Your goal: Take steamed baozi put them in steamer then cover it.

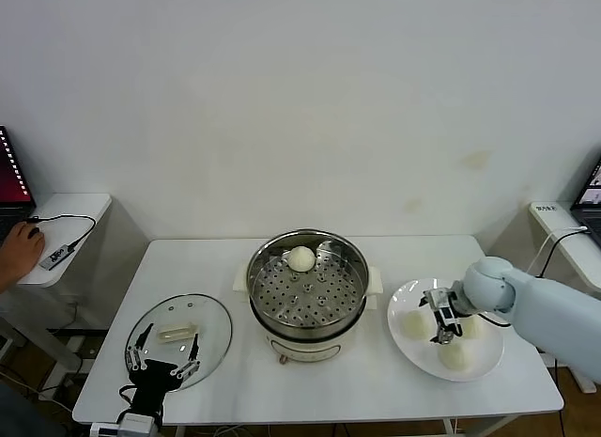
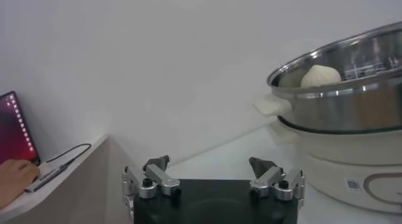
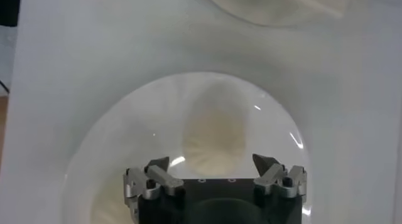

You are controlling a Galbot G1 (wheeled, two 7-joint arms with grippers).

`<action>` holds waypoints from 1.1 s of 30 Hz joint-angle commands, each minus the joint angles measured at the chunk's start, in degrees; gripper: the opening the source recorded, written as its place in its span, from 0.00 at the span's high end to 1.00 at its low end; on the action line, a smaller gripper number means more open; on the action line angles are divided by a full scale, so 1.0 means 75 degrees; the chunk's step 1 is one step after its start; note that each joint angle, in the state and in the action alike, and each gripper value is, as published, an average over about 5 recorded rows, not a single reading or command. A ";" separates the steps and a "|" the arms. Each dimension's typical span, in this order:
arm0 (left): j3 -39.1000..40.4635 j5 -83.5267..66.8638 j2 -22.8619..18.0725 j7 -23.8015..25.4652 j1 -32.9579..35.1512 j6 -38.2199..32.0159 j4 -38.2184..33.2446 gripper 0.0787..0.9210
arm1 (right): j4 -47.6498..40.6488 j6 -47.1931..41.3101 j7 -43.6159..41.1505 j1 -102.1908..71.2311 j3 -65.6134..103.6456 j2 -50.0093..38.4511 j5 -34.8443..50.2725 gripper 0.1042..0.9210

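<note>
Right gripper (image 1: 444, 320), jaws spread wide and empty, hovers over baozi (image 1: 411, 321) on the white plate (image 1: 488, 366); left gripper (image 1: 161, 364) waits open above the glass cover (image 1: 214, 317).

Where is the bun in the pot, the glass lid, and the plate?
bun in the pot (image 1: 300, 258), head view, middle of its top.
glass lid (image 1: 177, 333), head view, its cream handle.
plate (image 1: 402, 296), head view, bare rim nearest the pot.
</note>
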 commanded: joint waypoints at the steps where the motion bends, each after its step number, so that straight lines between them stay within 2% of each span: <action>1: 0.0000 0.0007 0.0002 0.0001 0.0002 0.0001 -0.0012 0.12 | -0.0459 -0.0058 0.0045 -0.0345 0.0278 0.0395 -0.0102 0.14; 10: 0.0014 0.0020 -0.0026 0.0002 0.0041 -0.0001 -0.0058 0.12 | -0.0451 -0.0224 -0.0074 -0.0298 0.0275 0.0381 -0.0112 0.32; 22: 0.0032 0.0074 -0.0065 -0.0005 0.0111 0.0000 -0.0195 0.12 | -0.0386 -0.0263 -0.0162 0.0196 0.0203 0.0315 0.0098 0.49; 33: 0.0065 0.0081 -0.0010 0.0002 0.0069 0.0006 -0.0289 0.12 | 0.0218 -0.0369 -0.0193 0.2879 -0.0602 -0.0143 0.1298 0.48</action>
